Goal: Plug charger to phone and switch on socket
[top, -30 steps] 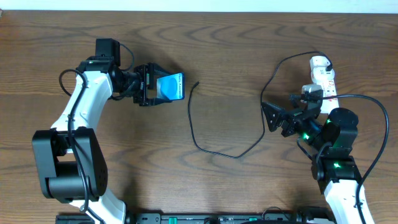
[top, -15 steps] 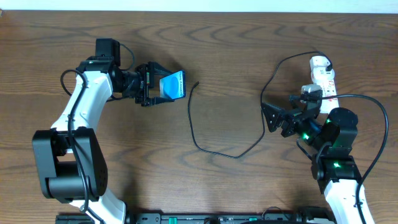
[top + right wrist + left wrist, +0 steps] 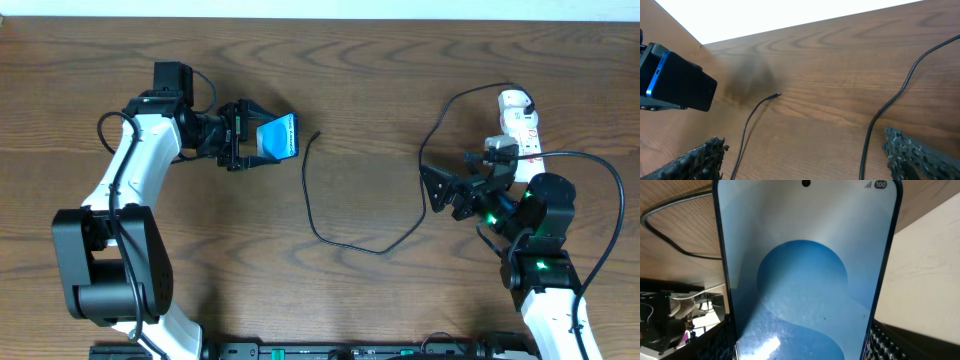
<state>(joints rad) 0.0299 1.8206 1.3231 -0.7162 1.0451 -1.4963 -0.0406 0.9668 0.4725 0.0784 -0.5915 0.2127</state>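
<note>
Going left to right: the left gripper (image 3: 256,137) is clamping the phone (image 3: 278,137) across its long edges and holding it up off the tabletop (image 3: 370,80), tilted so the blue back is facing the overhead camera. In the left wrist view the phone (image 3: 805,280) is filling the frame, with the ribbed pads (image 3: 726,342) pressing on both sides low down. The selfie-camera end is pointing back toward the wrist. My guess is the port end is pointing out away from the palm, which could make plugging in easier, but I can't see the port itself.

Just right of the phone, the charger (image 3: 340,243) is lying loose on the wood. Its plug tip is resting near the phone but not touching it. The cable is curving down and round, then climbing toward the socket (image 3: 520,125) at the far right edge. Seems like the phone is being lifted and parked by the tip so the other arm only has to bring the plug a short way.

The right gripper (image 3: 437,188) is hovering beside the cable's rising stretch, jaws spread wide and gripping nothing. Its wrist view is looking straight at the plug tip (image 3: 775,95) with the phone (image 3: 682,85) behind it. The phone isn't plugged in yet and the socket switch isn't being touched, so I'd say it's lining up to grab the cable.
</note>
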